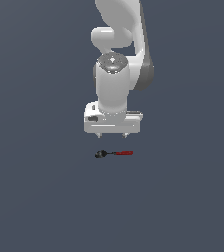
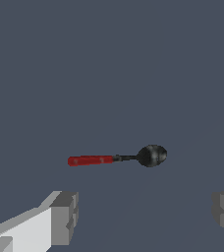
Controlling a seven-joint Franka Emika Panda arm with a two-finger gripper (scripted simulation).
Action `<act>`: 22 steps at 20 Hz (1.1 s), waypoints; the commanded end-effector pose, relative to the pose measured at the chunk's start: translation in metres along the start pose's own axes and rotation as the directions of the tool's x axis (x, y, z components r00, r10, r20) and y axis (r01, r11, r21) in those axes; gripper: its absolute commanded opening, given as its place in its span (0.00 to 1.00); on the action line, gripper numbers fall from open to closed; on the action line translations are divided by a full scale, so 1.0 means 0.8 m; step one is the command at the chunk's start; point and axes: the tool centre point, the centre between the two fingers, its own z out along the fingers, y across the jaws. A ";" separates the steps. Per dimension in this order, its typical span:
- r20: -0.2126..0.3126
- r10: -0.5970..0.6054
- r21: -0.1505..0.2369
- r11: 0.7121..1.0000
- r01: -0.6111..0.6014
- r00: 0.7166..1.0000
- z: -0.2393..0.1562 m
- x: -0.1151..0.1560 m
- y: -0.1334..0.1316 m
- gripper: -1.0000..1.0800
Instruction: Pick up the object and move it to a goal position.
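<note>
The red-handled tool (image 1: pixel 113 153) lay flat on the dark worktop (image 1: pixel 40 187), its black knobby head toward the exterior view's left, apart from the arm. The pincer (image 1: pixel 111 134) hung spread wide and empty, fingertips (image 2: pixel 65 216) well apart. Being so slender, the tool would likely slip or roll away if the fingers closed off-centre or stopped short of the surface.

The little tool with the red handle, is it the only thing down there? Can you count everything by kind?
Tools: 1, the small red-handled tool lying on the floor
Robot grippers: 1, the gripper, open, above the tool
Total: 2
</note>
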 end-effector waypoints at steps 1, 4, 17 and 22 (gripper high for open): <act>0.000 0.000 0.000 1.000 0.000 1.000 0.000 0.000 0.000 0.96; -0.003 -0.002 -0.005 1.000 0.002 1.000 -0.001 0.001 0.002 0.96; -0.018 -0.020 -0.038 0.999 0.019 1.000 -0.008 0.007 0.018 0.96; -0.017 0.020 -0.035 0.999 -0.021 1.000 -0.003 0.007 0.017 0.96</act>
